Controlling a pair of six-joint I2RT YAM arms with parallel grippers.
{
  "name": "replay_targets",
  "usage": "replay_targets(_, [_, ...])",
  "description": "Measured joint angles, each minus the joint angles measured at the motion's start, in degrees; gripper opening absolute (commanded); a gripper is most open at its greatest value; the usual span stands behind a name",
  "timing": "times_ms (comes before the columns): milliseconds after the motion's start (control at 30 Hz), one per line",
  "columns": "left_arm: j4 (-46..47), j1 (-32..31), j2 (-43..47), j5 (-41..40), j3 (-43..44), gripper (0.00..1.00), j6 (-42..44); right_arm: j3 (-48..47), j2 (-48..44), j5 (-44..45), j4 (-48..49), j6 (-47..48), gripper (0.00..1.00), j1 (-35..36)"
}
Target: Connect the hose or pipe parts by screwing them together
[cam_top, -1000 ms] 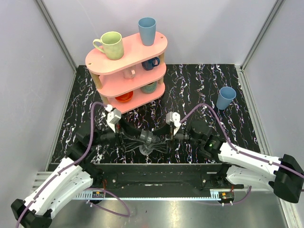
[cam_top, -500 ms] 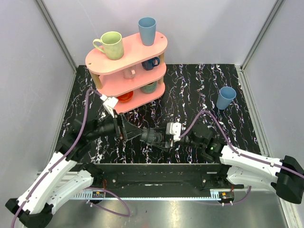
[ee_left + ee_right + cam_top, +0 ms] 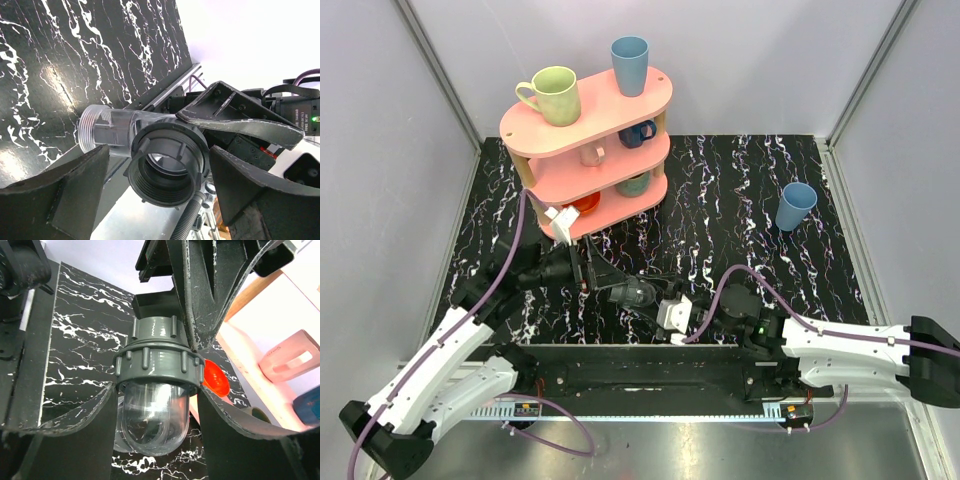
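Observation:
The hose or pipe parts (image 3: 638,293) hang together above the table's near middle: a dark grey threaded collar (image 3: 167,170) sits on a clear fitting (image 3: 107,131) that has a threaded side branch. In the right wrist view the collar (image 3: 157,365) tops the clear rounded body (image 3: 155,420). My right gripper (image 3: 156,390) is shut on that clear body, a finger (image 3: 65,440) pressing each side. My left gripper (image 3: 160,152) is open around the collar's mouth, with a gap on both sides. From above, the left gripper (image 3: 610,280) faces the right gripper (image 3: 658,302).
A pink three-tier rack (image 3: 590,150) stands at the back left with mugs and cups, a red bowl (image 3: 215,377) on its lowest shelf. A lone blue cup (image 3: 796,206) stands at the right. The black base rail (image 3: 640,365) runs just below the grippers.
The left jaws have spread and let go of the collar. The right gripper has swung toward the near edge, the parts staying in about the same place.

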State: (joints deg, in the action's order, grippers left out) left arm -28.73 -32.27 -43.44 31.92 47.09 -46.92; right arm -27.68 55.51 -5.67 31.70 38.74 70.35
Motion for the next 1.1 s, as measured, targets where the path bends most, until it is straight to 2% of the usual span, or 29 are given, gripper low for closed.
replay_targets(300, [11.08, 2.73, 3.93, 4.9, -9.38, 0.78, -11.02, 0.94, 1.14, 4.2, 2.75, 2.64, 0.0, 0.92])
replay_targets(400, [13.99, 3.26, 4.42, 6.08, -11.15, 0.64, -13.68, 0.98, 1.38, 4.9, 3.28, 2.64, 0.0, 0.92])
replay_targets(433, [14.69, 3.39, 4.5, 6.43, -11.3, 0.53, -14.32, 0.98, 1.4, 5.01, 3.3, 2.62, 0.0, 0.92])
replay_targets(533, [16.52, 3.52, 4.74, 6.95, -11.72, 0.34, -15.17, 1.05, 1.44, 5.2, 3.67, 2.43, 0.0, 0.92])
replay_targets(567, [16.94, 3.58, 4.83, 7.08, -11.87, 0.18, -15.17, 1.05, 1.44, 5.25, 3.82, 2.29, 0.0, 0.92])
replay_targets(633, [17.4, 3.61, 4.83, 7.26, -11.98, 0.03, -14.95, 1.05, 1.49, 5.25, 4.04, 1.44, 0.0, 0.92])
replay_targets(667, [17.7, 3.63, 4.85, 7.37, -12.04, 0.0, -14.53, 1.05, 1.51, 5.22, 4.04, 0.96, 0.0, 0.92])
replay_targets(967, [25.64, 4.24, 7.67, 9.7, -14.64, 0.0, -3.45, -3.65, 1.79, 5.09, -1.95, -10.05, 0.0, 0.24])
replay_targets(1100, [34.88, 4.66, 9.38, 11.67, -17.75, 0.0, 3.21, -5.95, 1.77, -1.66, -4.61, -18.69, 0.0, -4.17])
